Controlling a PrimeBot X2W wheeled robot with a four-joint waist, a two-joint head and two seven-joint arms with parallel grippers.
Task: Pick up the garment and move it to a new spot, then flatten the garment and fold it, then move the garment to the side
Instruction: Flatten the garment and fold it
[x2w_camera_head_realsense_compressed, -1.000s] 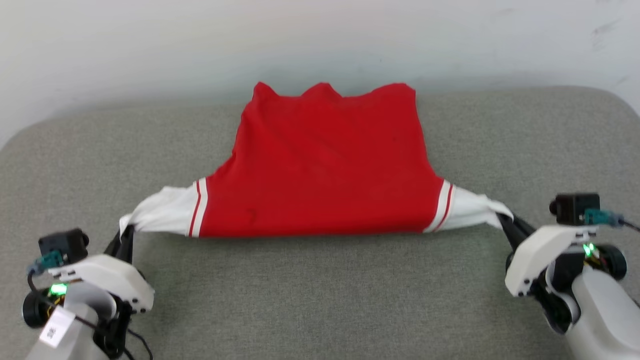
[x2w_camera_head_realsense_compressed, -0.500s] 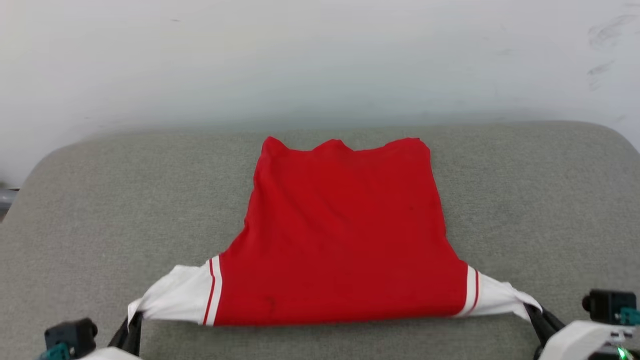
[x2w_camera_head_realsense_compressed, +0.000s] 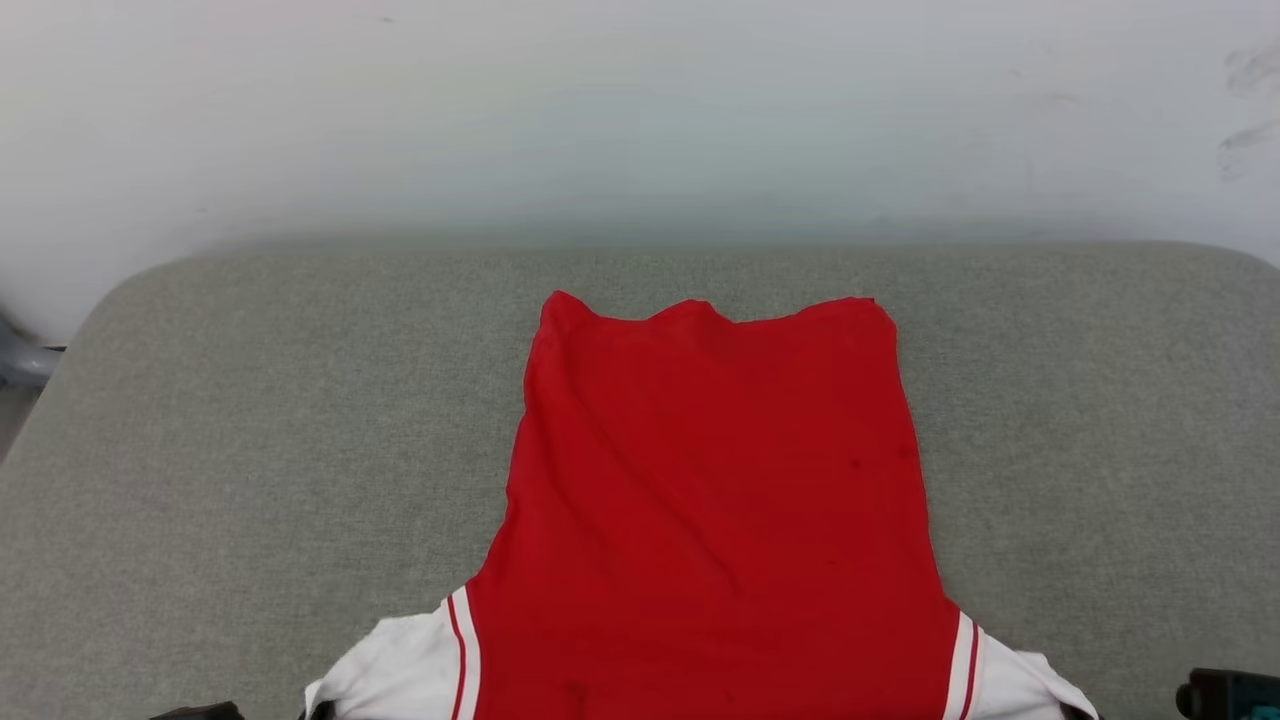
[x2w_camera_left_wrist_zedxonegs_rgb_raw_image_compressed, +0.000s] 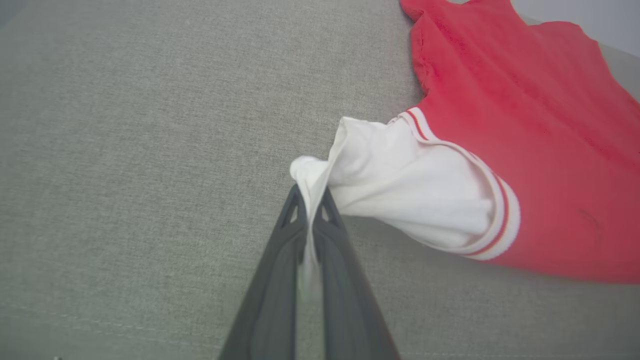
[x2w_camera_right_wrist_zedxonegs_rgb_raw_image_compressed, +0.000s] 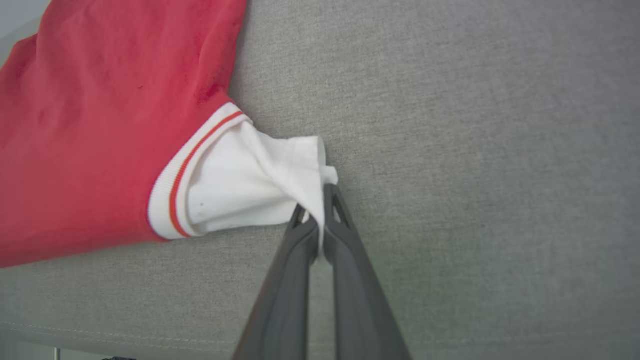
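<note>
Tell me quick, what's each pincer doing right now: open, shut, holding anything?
Left pincer: closed on the garment, pinching a white sleeve.
Right pincer: closed on the garment, pinching the other sleeve.

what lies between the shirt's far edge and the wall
A bare strip of grey cushion: nothing rests between the far edge of the garment and the wall, as the head view shows.

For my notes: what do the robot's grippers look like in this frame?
The left gripper and right gripper look alike. Each has two long, matte dark grey fingers, broad at the base and tapering to narrow tips, with a small triangular cut-out near each tip. No markings or cables show on them. The head view shows a black boxy block at its lower right corner.
</note>
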